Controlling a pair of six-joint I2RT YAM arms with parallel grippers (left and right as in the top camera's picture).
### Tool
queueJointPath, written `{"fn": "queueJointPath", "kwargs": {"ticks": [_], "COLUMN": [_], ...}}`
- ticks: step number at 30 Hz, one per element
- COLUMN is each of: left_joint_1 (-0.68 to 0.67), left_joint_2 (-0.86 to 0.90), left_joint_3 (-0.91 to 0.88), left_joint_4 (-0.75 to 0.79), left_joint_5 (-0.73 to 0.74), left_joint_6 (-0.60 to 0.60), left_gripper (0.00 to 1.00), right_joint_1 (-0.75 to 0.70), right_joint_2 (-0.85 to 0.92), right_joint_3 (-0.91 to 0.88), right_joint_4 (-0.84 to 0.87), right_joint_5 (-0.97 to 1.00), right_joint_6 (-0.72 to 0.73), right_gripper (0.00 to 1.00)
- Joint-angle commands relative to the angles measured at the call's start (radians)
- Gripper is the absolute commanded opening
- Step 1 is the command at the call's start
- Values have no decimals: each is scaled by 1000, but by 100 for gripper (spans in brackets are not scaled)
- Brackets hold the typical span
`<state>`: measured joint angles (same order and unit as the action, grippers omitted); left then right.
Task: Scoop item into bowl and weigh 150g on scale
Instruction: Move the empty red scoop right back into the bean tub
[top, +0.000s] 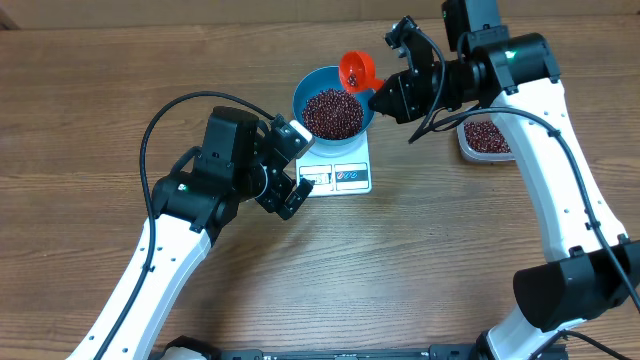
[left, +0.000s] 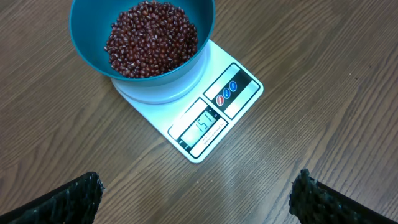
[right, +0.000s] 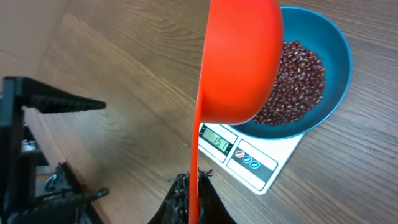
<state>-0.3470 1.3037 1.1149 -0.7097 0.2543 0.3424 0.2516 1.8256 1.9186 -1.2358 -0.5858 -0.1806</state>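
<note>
Plain wood-grain table (top: 90, 90) here. My right gripper (right: 189, 200) is clamped on the orange plastic scoop (right: 239, 62) by its handle, cup straight ahead over the rim of the round blue bowl (right: 339, 56). Small red-brown beans (left: 152, 37) fill it, on the flat white scale (left: 239, 102). My left gripper (top: 290, 165) is wide open, just beside the scale.

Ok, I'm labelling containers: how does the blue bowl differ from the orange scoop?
The bowl is blue and sits on the scale; the scoop is orange, held by the right gripper at the bowl's rim. The bowl holds many beans; the scoop holds only a few. Both are round.
</note>
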Motion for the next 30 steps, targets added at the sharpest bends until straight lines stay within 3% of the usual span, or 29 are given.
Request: {"fn": "queueJointPath", "kwargs": {"ticks": [1, 11, 16, 24, 30], "left_joint_1": [-7, -7, -7, -7, -7], "left_joint_2": [4, 4, 4, 4, 4], "left_joint_3": [-2, -2, -2, -2, -2], "left_joint_4": [3, 3, 3, 3, 3], "left_joint_5": [1, 1, 1, 1, 1], "left_joint_6": [-9, -10, -10, -10, -10], "left_gripper": [100, 100, 100, 100, 100], "right_joint_1": [14, 18, -24, -268, -444], "right_joint_2": [30, 51, 48, -4, -18], "right_joint_3": [24, 24, 24, 24, 23], "right_joint_4": [16, 16, -24, -229, -316], "right_joint_5": [43, -5, -161, -227, -33], "right_joint_6": [28, 27, -34, -195, -190], "right_gripper": [4, 4, 4, 4, 4]}}
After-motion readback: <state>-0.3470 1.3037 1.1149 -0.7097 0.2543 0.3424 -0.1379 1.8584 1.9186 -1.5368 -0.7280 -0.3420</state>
